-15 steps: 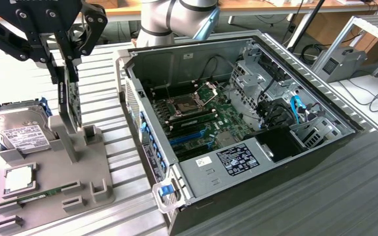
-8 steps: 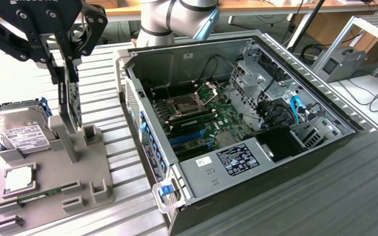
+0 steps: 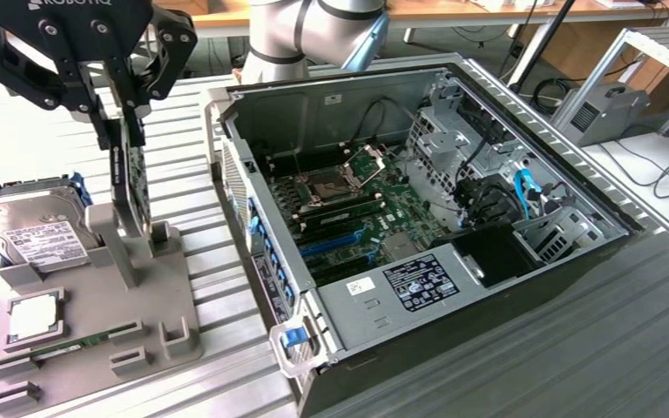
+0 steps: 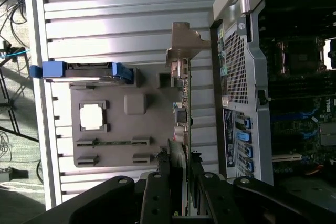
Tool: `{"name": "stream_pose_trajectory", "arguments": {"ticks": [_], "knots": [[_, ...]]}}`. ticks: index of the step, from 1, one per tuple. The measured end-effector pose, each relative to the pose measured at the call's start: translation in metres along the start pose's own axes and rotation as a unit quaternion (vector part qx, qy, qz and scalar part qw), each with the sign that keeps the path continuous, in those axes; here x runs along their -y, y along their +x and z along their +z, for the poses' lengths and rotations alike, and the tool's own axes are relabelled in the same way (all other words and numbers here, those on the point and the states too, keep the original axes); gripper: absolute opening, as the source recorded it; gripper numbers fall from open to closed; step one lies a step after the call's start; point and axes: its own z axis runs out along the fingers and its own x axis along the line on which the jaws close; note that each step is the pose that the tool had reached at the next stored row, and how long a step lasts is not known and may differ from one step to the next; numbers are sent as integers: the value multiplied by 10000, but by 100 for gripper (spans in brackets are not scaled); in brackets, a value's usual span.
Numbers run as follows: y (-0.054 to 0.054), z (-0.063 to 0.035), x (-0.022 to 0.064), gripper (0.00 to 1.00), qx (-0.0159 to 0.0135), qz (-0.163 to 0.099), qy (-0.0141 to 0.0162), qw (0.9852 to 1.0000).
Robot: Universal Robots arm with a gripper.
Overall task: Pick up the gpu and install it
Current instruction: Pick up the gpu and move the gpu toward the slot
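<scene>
Fingers (image 4: 159, 198) tight around the upright gpu (image 3: 135, 196) above its grey holder (image 3: 160, 287), beside the computer case (image 3: 358, 300)

We count, per kind: gpu (image 3: 137, 198), one; hard drive (image 3: 35, 231), one; processor chip (image 3: 35, 318), one; memory stick (image 3: 84, 341), one; grey holder tray (image 3: 178, 300), one; open computer case (image 3: 311, 109), one; robot arm (image 3: 300, 35), one; gripper (image 3: 130, 144), one, with two fingers (image 4: 156, 198).
</scene>
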Motion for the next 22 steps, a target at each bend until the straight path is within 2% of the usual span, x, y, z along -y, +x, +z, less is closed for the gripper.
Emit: {"name": "stream_pose_trajectory", "arguments": {"ticks": [22], "knots": [[-122,36,-8,26,1,0,6,10000]]}}
